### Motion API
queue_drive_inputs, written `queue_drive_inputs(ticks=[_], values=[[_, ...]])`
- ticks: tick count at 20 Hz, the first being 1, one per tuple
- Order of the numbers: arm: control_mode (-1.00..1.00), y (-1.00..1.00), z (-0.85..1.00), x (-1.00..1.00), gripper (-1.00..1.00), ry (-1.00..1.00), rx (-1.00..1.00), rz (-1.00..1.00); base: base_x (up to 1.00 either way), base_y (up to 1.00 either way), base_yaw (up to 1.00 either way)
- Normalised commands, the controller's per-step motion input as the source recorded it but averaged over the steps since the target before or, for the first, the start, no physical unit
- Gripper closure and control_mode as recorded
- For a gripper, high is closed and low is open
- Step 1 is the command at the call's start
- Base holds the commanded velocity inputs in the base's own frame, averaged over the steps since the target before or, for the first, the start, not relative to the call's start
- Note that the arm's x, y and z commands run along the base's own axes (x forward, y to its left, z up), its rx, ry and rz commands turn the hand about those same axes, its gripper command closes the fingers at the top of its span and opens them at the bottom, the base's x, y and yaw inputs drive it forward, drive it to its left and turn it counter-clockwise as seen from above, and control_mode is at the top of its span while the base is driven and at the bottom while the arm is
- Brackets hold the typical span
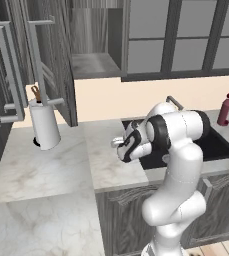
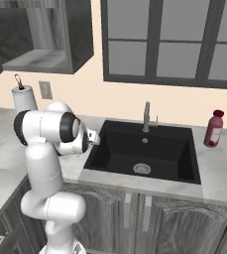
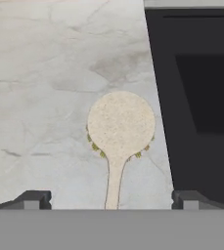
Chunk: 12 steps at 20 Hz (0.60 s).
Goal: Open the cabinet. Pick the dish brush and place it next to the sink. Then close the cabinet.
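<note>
The white marble bench [image 1: 41, 170] runs along the wall and turns a corner at the left. The cabinet [image 1: 93, 37] hangs above it on the wall. Its dark grey door [image 1: 51, 55] stands swung open to the left, with the long silver bar handle [image 1: 36, 60] facing the room, and the shelf inside looks bare. To the right of it hang upper cabinets with glass panes [image 2: 169, 39].

The sink [image 2: 147, 151] is a black basin sunk into the bench, with a round silver drain in its floor and a silver faucet [image 2: 146, 116] at its back edge. The white arm [image 1: 178, 165] rises in front of the sink and bends over the bench on the sink's left side.

A paper towel roll [image 1: 45, 125] stands upright on the bench near the open door. A dark red bottle [image 2: 213, 129] stands on the bench to the right of the sink.

The tool [image 3: 111, 199] points down at the bench, and its two dark finger tips are wide apart with nothing between them.

The dish brush [image 3: 119, 134] lies flat on the marble bench just beside the left rim of the sink, outside the basin. In the hand view its round pale head points away from the tool and its thin handle runs back toward the gap between the finger tips. A few greenish bristles show around the edge of the head.
</note>
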Motion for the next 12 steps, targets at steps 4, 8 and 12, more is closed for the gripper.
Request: queue_drive_inputs(ticks=[4, 8, 12], values=[[-1.00, -0.05, 0.21, -0.40, -1.00, -0.11, -0.02, 0.00, 0.00, 0.00, 0.00], [-1.00, 0.00, 0.33, -0.36, -1.00, -0.09, 0.00, 0.00, 0.00, 0.00, 0.00], [-1.00, 0.00, 0.42, -0.33, -1.00, -0.04, 0.00, 0.00, 0.00, 0.00, 0.00]])
